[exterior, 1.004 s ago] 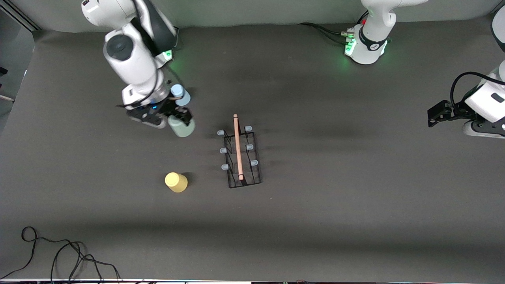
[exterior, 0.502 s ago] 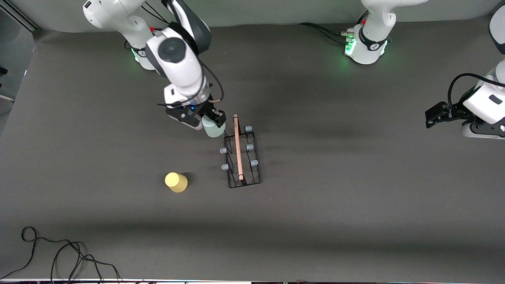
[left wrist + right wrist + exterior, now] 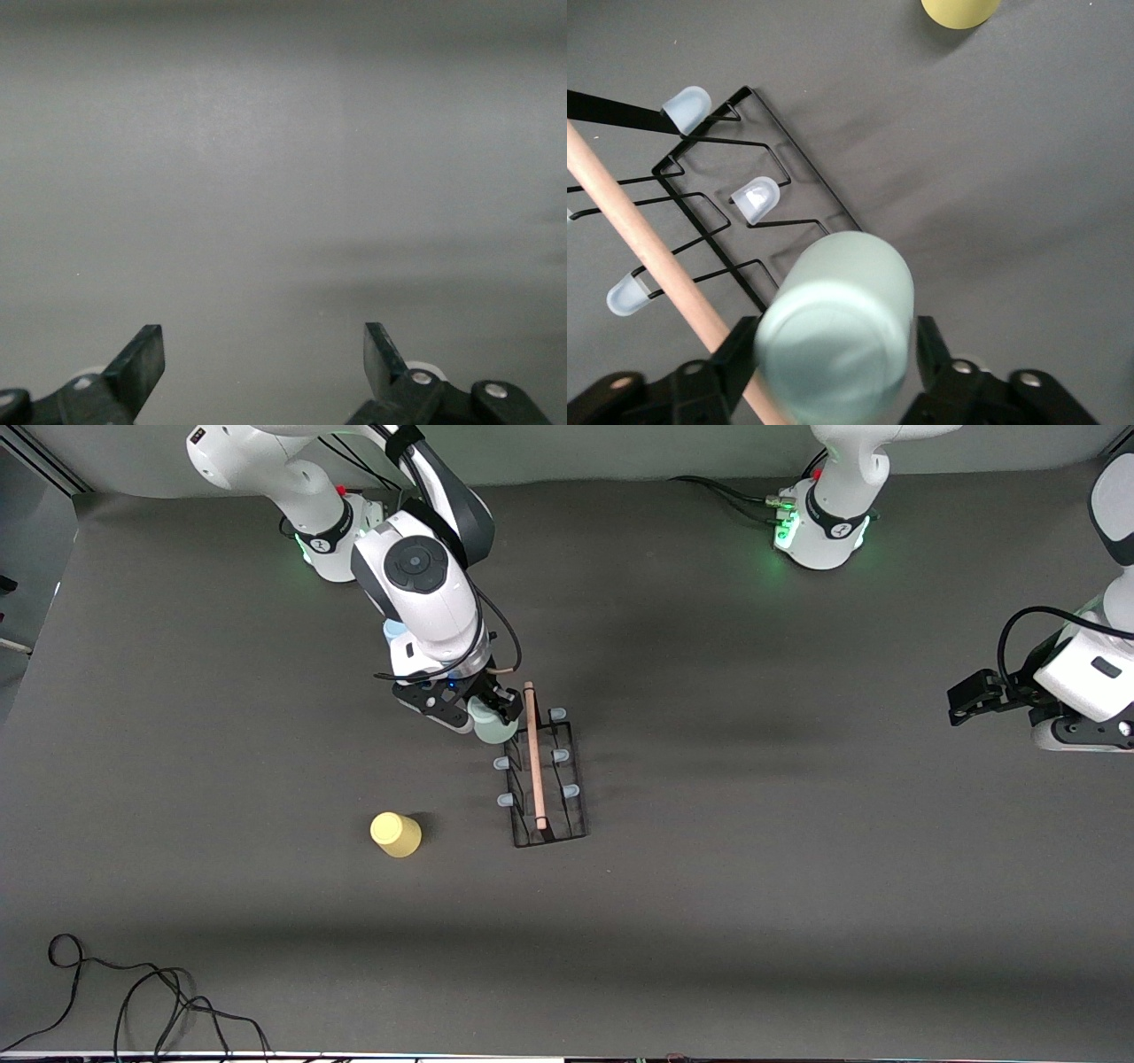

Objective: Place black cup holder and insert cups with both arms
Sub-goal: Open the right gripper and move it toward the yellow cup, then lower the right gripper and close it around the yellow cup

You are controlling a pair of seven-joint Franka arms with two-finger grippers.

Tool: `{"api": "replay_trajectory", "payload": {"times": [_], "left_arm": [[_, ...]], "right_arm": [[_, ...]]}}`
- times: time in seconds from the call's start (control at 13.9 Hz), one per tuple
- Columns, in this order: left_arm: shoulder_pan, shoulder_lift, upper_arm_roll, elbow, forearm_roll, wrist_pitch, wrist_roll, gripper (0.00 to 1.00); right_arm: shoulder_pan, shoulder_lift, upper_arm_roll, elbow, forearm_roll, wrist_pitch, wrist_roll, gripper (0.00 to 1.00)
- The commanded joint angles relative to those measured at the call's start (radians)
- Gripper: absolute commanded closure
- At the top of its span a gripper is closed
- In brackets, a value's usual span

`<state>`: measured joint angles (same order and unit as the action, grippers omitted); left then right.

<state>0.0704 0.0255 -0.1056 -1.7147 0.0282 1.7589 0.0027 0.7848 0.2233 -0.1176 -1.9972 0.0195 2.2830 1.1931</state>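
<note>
Carried closer, the pale green cup [image 3: 493,726] is now held over the black cup holder [image 3: 542,779] at its end prong, clamped in the right gripper [image 3: 485,710] jaws. Parked at the worktop [image 3: 797,868] edge, the left gripper [image 3: 967,693] jaws are spread, nothing gripped.
</note>
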Motion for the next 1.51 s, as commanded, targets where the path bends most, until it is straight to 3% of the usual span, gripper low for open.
{"api": "replay_trajectory", "payload": {"times": [0.0,0.14,0.29,0.5,0.72,0.86,1.08,1.43], "left_arm": [[-0.003,0.004,0.001,0.024,0.001,-0.039,0.002,0.00],[-0.004,0.004,0.001,0.024,-0.001,-0.038,0.000,0.00],[-0.004,0.004,0.001,0.026,-0.001,-0.038,-0.015,0.00],[-0.004,0.005,0.001,0.024,-0.001,-0.038,-0.015,0.00],[-0.004,0.002,0.001,0.024,-0.001,-0.042,-0.015,0.00],[-0.004,0.002,0.001,0.021,-0.001,-0.044,-0.015,0.00],[-0.004,0.005,0.001,0.024,-0.001,-0.036,-0.010,0.00],[-0.004,-0.001,0.001,0.027,-0.001,-0.039,-0.016,0.00]], "right_arm": [[0.007,0.019,-0.010,0.035,-0.023,0.003,0.036,0.01],[0.002,0.007,-0.019,0.038,-0.024,-0.005,0.011,0.01],[-0.002,-0.016,-0.066,0.060,-0.026,-0.057,-0.092,0.01],[-0.004,-0.015,-0.192,0.135,-0.024,-0.194,-0.353,0.01],[-0.019,0.020,-0.324,0.127,-0.007,-0.131,-0.638,0.00],[-0.079,0.066,-0.332,0.123,0.051,-0.055,-0.739,0.00],[-0.104,0.168,-0.333,0.124,0.245,0.064,-0.883,0.00],[-0.116,0.283,-0.330,0.124,0.274,0.179,-0.917,0.00]]}}
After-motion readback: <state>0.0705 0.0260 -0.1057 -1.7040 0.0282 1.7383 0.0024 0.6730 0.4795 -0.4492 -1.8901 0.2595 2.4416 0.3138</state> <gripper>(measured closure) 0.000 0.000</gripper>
